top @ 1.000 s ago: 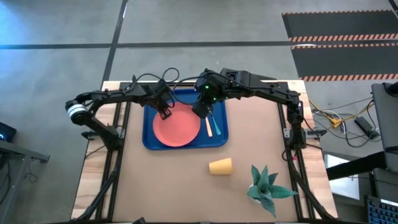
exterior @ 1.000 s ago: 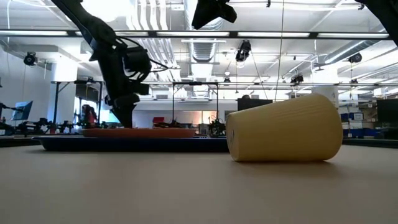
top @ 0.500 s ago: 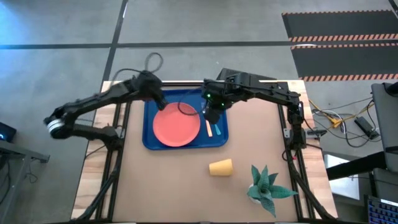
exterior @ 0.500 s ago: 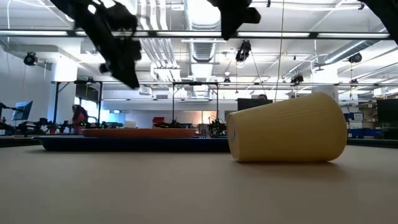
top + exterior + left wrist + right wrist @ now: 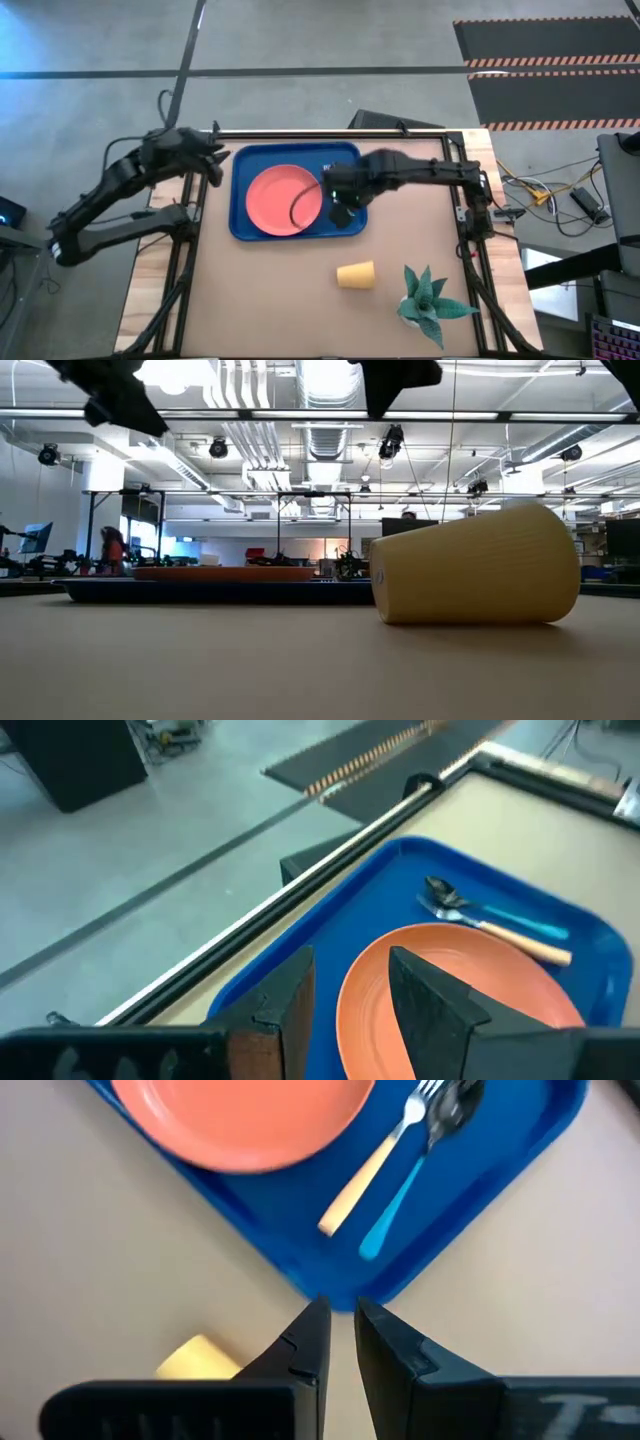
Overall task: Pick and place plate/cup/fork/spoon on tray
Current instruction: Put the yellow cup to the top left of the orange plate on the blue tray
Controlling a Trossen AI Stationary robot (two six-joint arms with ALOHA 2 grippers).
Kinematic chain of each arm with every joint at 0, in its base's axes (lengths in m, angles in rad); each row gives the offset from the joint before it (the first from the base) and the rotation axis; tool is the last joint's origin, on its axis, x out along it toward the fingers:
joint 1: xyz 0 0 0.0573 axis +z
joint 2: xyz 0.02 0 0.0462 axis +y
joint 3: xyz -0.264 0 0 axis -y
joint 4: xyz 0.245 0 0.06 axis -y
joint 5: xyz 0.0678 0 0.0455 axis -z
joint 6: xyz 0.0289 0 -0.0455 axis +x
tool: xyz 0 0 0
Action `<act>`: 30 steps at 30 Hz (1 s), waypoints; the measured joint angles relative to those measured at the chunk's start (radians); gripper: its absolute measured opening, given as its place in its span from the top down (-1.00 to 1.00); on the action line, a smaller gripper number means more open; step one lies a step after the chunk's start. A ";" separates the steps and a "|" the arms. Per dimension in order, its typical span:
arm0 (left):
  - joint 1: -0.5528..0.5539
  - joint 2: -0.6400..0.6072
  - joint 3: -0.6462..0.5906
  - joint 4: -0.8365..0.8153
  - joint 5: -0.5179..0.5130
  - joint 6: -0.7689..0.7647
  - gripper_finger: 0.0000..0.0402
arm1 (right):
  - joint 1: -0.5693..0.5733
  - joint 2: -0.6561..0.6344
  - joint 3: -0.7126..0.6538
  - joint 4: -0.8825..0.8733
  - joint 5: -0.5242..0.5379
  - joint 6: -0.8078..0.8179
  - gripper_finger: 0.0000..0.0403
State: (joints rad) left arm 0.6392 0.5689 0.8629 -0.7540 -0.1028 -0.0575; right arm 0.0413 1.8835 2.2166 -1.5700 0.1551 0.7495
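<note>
Swinging clear of the tray, the left gripper now hangs off its left edge, fingers parted and empty, where a second ago it stood over the plate. That plate lies flat in the tray, with fork and spoon side by side just beside it. Meanwhile the right gripper has slid toward the tray's near right corner, fingers nearly closed, holding nothing. Only the cup remains, lying on its side on the table, and looks like the next target.
</note>
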 joint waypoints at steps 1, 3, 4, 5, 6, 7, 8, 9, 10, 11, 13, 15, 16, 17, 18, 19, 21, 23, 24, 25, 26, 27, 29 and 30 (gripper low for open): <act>0.000 -0.021 -0.003 -0.004 0.000 -0.012 0.44 | 0.018 0.000 -0.013 0.000 0.002 0.036 0.80; 0.000 -0.054 -0.005 -0.011 0.000 -0.015 0.44 | 0.052 0.000 -0.038 0.000 0.001 0.104 0.80; 0.000 -0.069 -0.005 -0.013 0.000 -0.015 0.44 | 0.069 0.000 -0.051 0.000 -0.001 0.141 0.80; 0.000 -0.082 -0.005 -0.014 0.000 -0.015 0.44 | 0.086 0.000 -0.066 0.000 -0.006 0.184 0.80; 0.000 -0.094 -0.005 -0.013 0.000 -0.015 0.44 | 0.104 0.000 -0.082 -0.001 -0.013 0.230 0.80; 0.000 -0.102 -0.005 -0.014 0.000 -0.014 0.44 | 0.120 0.000 -0.097 -0.001 -0.025 0.273 0.80; 0.000 -0.107 -0.005 -0.016 0.000 -0.013 0.44 | 0.138 0.000 -0.111 -0.001 -0.039 0.316 0.80; 0.000 -0.110 -0.005 -0.016 0.000 -0.012 0.44 | 0.156 0.000 -0.125 -0.001 -0.053 0.361 0.80; 0.000 -0.115 -0.005 -0.017 0.001 -0.011 0.44 | 0.174 0.000 -0.139 0.000 -0.069 0.406 0.80; 0.000 -0.118 -0.005 -0.019 0.003 -0.011 0.44 | 0.192 0.000 -0.154 -0.001 -0.085 0.453 0.80; 0.000 -0.122 -0.005 -0.025 0.002 -0.007 0.44 | 0.230 0.000 -0.180 -0.002 -0.112 0.546 0.80; 0.000 -0.120 -0.005 -0.030 0.003 0.009 0.44 | 0.268 0.000 -0.200 0.000 -0.130 0.637 0.80; 0.000 -0.118 -0.005 -0.032 0.005 0.016 0.44 | 0.286 0.000 -0.210 0.001 -0.134 0.684 0.80; 0.000 -0.116 -0.005 -0.032 0.005 0.019 0.44 | 0.305 0.000 -0.216 0.003 -0.134 0.728 0.80; 0.000 -0.113 -0.005 -0.032 0.005 0.020 0.44 | 0.323 0.000 -0.221 0.003 -0.134 0.770 0.80; 0.000 -0.110 -0.005 -0.032 0.005 0.024 0.44 | 0.340 0.000 -0.225 0.004 -0.134 0.810 0.80; 0.000 -0.105 -0.005 -0.032 0.016 0.045 0.44 | 0.372 0.000 -0.231 0.005 -0.134 0.885 0.80; 0.000 -0.100 -0.005 -0.032 0.025 0.049 0.44 | 0.402 0.000 -0.241 0.006 -0.134 0.954 0.80; 0.000 -0.097 -0.005 -0.032 0.028 0.049 0.44 | 0.414 0.000 -0.246 0.005 -0.133 0.987 0.80; 0.000 -0.095 -0.005 -0.033 0.032 0.049 0.44 | 0.424 0.000 -0.251 0.006 -0.133 1.014 0.80; 0.000 -0.093 -0.005 -0.033 0.039 0.049 0.44 | 0.432 0.000 -0.258 0.012 -0.133 1.037 0.80; 0.000 -0.092 -0.005 -0.033 0.047 0.056 0.44 | 0.438 0.000 -0.267 0.023 -0.133 1.054 0.80; 0.000 -0.093 -0.005 -0.033 0.060 0.065 0.44 | 0.447 0.000 -0.295 0.054 -0.131 1.076 0.79; 0.000 -0.093 -0.005 -0.033 0.063 0.065 0.44 | 0.449 0.000 -0.310 0.075 -0.131 1.084 0.78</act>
State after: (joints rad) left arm 0.6392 0.4763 0.8577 -0.7872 -0.0399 0.0073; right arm 0.4905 1.8835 1.9062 -1.4951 0.0246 1.8336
